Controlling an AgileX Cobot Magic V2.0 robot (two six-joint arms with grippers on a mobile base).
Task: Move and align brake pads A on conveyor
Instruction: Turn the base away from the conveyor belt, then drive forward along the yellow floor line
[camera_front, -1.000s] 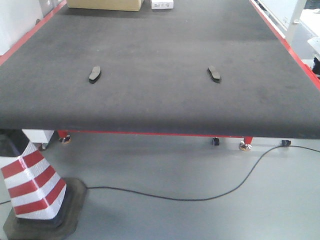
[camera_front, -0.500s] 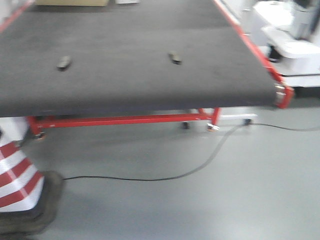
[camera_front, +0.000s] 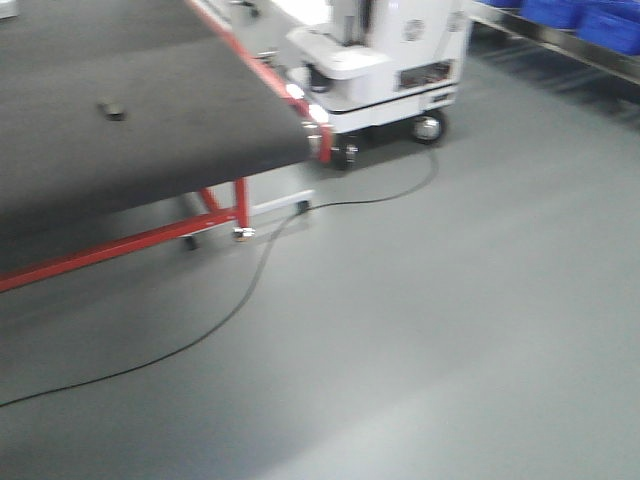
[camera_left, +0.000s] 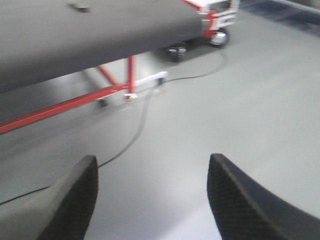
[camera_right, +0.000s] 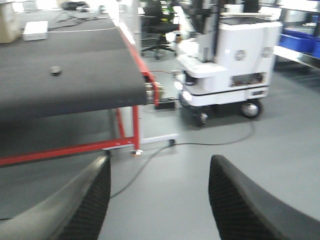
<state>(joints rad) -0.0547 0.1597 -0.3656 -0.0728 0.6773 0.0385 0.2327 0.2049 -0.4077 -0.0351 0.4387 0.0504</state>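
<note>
Brake pads A (camera_front: 111, 109) — one showing, down from two, lying on conveyor (camera_front: 170, 150) ahead-left of left end effector (camera_left: 152, 161) and right end effector (camera_right: 160, 161), both spread, empty; view is swinging away — alignment pending.

This is a factory-style workshop or robot test hall. A long conveyor (camera_front: 150, 130) on a castored red steel frame (camera_front: 241, 205) fills the upper left, standing on a smooth grey poured floor (camera_front: 450, 330). A black cable (camera_front: 250, 290) trails across the floor. A white wheeled machine (camera_front: 385, 60) is parked top centre, and blue crates (camera_front: 585, 20) line the upper right.
</note>
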